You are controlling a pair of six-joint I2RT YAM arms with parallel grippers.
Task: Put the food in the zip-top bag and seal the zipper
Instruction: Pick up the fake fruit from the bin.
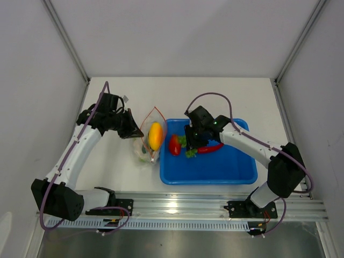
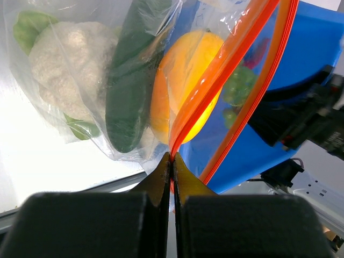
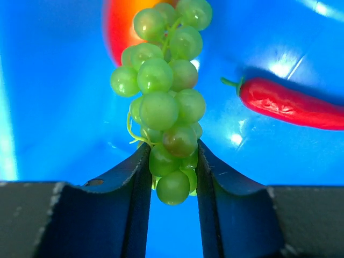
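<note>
The L gripper (image 2: 171, 164) is shut on the thin orange-red zipper strip (image 2: 223, 72) of the small clear crinkly plastic zip-top bag (image 1: 144, 153), pinched at the left side of the mouth. The grip is prob. kept so that the mouth is held up and open for food brought from the right. The bag is laid on the white table (image 1: 118, 172), just left of the blue rectangular plastic tray (image 1: 215, 173). Inside it are seen the yellow toy squash (image 2: 183, 80), the dark green toy cucumber (image 2: 129, 91) and the white toy cauliflower (image 2: 70, 64).

The R gripper (image 3: 173, 156) is lowered over the tray's far-left part. A bunch of green toy grapes (image 3: 161, 102) is clamped btw. its fingers, w/ both inner faces touching the lowest grapes; most of the bunch sticks out beyond the tips. Whether it is lifted off the tray floor can't be told from the wrist view. The red toy chili (image 3: 295, 105) is lying just right of the grapes, apart from the fingers. The red toy tomato (image 1: 174, 144) is just left of them, nearer the bag. The grapes are judged the item in hand; chili and tomato are not yet bagged, and the zipper is not yet sealed.
</note>
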